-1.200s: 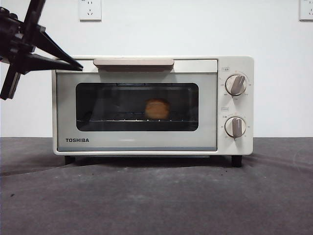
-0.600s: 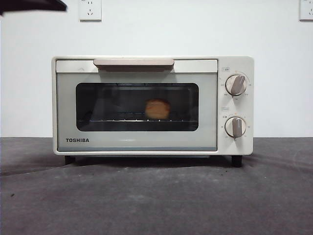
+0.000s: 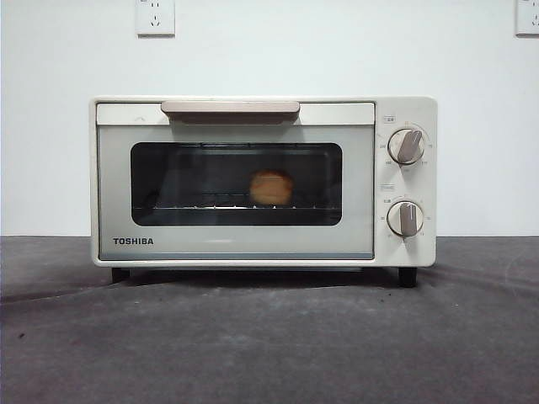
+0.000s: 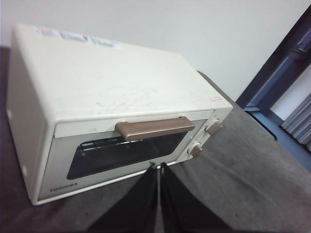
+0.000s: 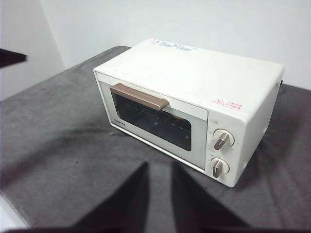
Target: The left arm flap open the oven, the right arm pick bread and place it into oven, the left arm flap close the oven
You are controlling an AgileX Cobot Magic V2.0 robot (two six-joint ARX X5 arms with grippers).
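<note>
The cream-white oven (image 3: 113, 185) stands on the dark table with its glass door shut and its beige handle (image 3: 230, 108) at the top. The golden bread (image 3: 271, 187) sits on the wire rack inside, behind the window. Neither arm shows in the front view. My left gripper (image 4: 158, 166) is shut and empty, held up and back from the oven (image 4: 112, 82), in front of its door. My right gripper (image 5: 159, 166) is almost shut and empty, well back from the oven (image 5: 204, 73), above the table. The bread does not show in the wrist views.
Two beige dials (image 3: 406, 146) sit on the oven's right panel. The grey cloth-covered table (image 3: 269, 337) stretches in front. A white wall with sockets (image 3: 155, 17) stands behind. A black tip (image 5: 10, 57) shows at the right wrist view's edge.
The thin-pronged left gripper, beside the oven's top left corner a second ago, has risen out of the front view. The oven door stays shut with the bread inside.
</note>
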